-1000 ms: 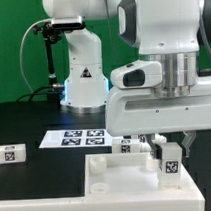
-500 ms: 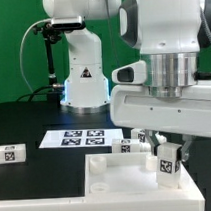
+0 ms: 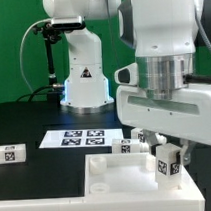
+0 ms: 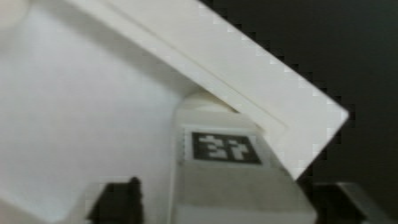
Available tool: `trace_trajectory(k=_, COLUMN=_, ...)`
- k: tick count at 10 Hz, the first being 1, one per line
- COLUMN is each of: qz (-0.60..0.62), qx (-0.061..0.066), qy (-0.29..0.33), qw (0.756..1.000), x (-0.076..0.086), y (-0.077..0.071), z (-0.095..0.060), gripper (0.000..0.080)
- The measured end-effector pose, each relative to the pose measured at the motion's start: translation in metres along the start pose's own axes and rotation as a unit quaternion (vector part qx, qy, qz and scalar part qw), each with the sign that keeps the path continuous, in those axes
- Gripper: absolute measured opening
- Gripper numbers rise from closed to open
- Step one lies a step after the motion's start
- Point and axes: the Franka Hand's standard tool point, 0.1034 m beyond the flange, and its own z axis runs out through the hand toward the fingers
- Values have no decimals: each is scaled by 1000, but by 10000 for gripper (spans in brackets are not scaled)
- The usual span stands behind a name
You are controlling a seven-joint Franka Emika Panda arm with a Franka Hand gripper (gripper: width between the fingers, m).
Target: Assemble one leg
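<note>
A white leg (image 3: 169, 161) with a black-and-white tag stands upright at the near right corner of the large white panel (image 3: 118, 185). My gripper (image 3: 166, 152) straddles the leg. In the wrist view the leg (image 4: 228, 150) stands between the two dark fingers (image 4: 119, 202), with a narrow gap showing on each side. The gripper (image 4: 224, 208) is open around the leg and does not touch it. The panel's raised rim (image 4: 249, 75) runs just in front of the leg.
The marker board (image 3: 81, 138) lies on the black table behind the panel. Another leg (image 3: 10, 154) lies at the exterior view's left. More white parts (image 3: 126, 144) lie beside the marker board. The arm's base (image 3: 82, 85) stands at the back.
The hand has turned and shifted slightly about the leg. The leg has stayed in place on the panel's corner.
</note>
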Motion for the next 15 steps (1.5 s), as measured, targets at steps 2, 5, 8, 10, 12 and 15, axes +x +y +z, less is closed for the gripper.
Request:
trace_trajectory(k=2, qz=-213, qx=-2, qy=-7, qw=977, x=4, y=2, z=-3, gripper=627)
trace_trajectory(k=5, qz=-329, qx=-8, qy=-17, qw=944, x=3, y=5, z=-3, gripper=648)
trace_trajectory(k=8, qz=-546, qx=-12, qy=19, qw=838, x=7, y=-5, z=-5, gripper=649)
trace_trajectory(k=10, qz=-584, qx=-9, qy=23, qw=812, x=8, y=-7, z=-6, gripper=649)
trace_trajectory(k=12, qz=-571, qx=-9, qy=23, qw=820, x=8, y=-7, z=-5, gripper=404)
trace_trajectory(k=15, qz=-471, qx=-6, qy=23, qw=882, x=8, y=-7, z=-5, gripper=285)
